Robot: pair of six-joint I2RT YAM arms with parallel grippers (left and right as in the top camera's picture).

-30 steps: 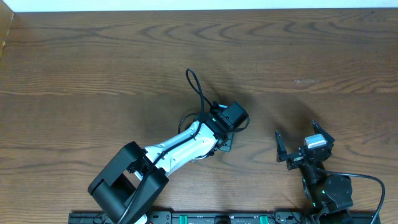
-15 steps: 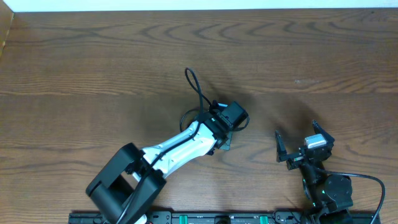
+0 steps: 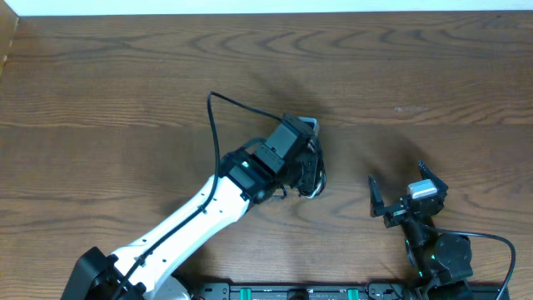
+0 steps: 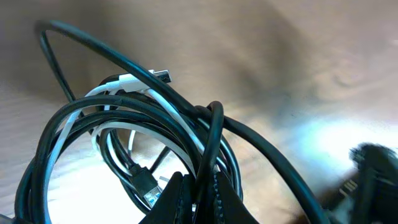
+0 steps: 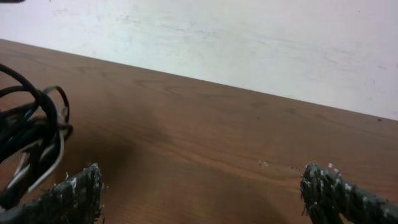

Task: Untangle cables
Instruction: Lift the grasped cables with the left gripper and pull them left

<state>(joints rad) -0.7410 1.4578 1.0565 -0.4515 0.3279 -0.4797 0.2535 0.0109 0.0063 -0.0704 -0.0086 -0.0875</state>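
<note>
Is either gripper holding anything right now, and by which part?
The left gripper is shut on the tangled cables, pinching black strands at the coil's near edge. The right gripper is open, empty.

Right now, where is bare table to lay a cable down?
Bare: the far strip of table along the back edge, the left side beyond the black cable loop, and the gap between the cable bundle and the open right gripper. Crowded: centre, where the left gripper is shut on it.
</note>
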